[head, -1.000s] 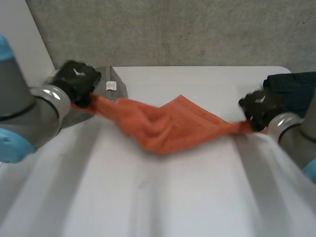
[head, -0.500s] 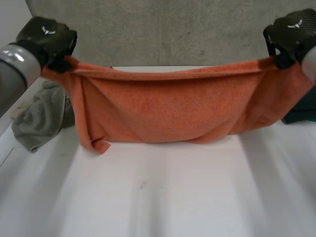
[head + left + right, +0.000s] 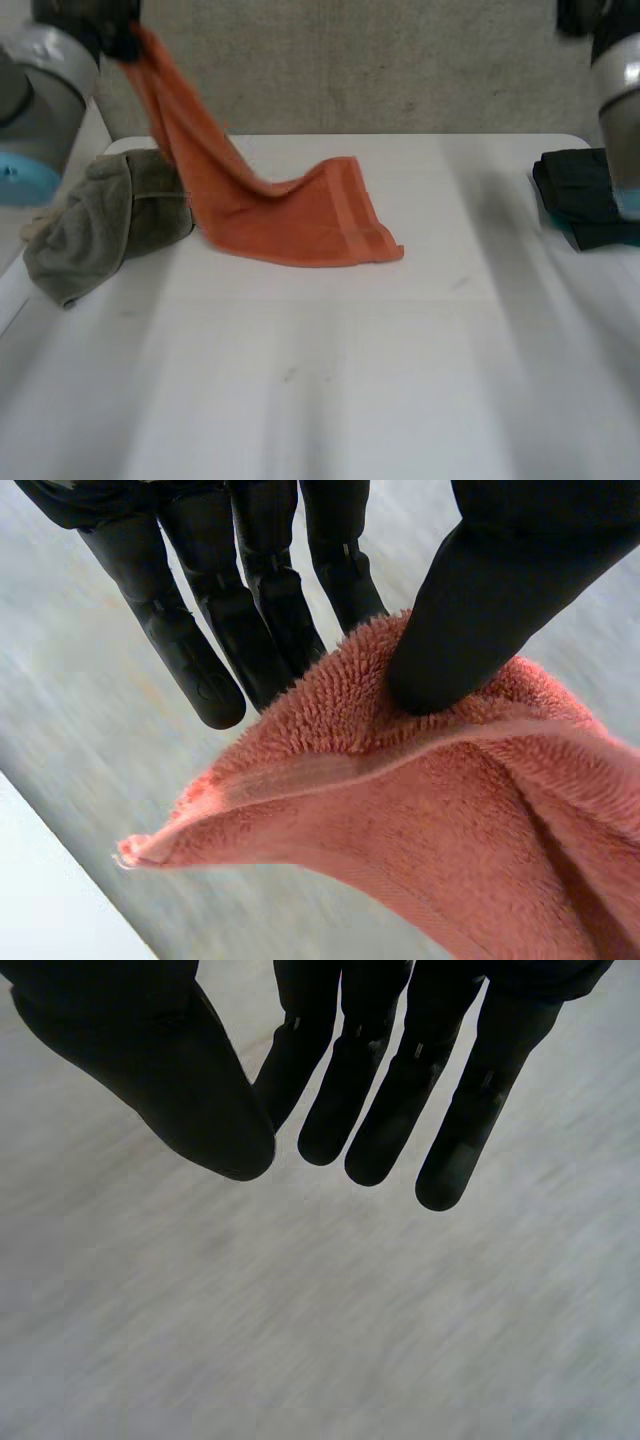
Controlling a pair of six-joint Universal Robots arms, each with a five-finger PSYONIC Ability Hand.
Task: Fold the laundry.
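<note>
Since half a second ago, when the towel (image 3: 290, 215) hung stretched between both hands, its right end has dropped and now only one corner is held up.

At the table's (image 3: 330, 380) left edge lies a crumpled grey cloth (image 3: 95, 225), touching the towel's side. Above it the left hand (image 3: 100, 20) is raised over the far left corner; its wrist view shows the thumb (image 3: 500, 600) pinching the towel's corner against the fingers (image 3: 260, 610). From there the orange towel slopes down to the table, and its lower half lies rumpled near the far edge, left of the middle.

The right hand (image 3: 370, 1090) hangs empty high over the far right corner, fingers straight and apart. Below it a dark folded stack (image 3: 585, 195) sits at the right edge.

The step in hand looks like spreading the towel flat, with no fold begun. Next, the right hand probably needs to catch the free corner again, so the cloth can be laid out square.
</note>
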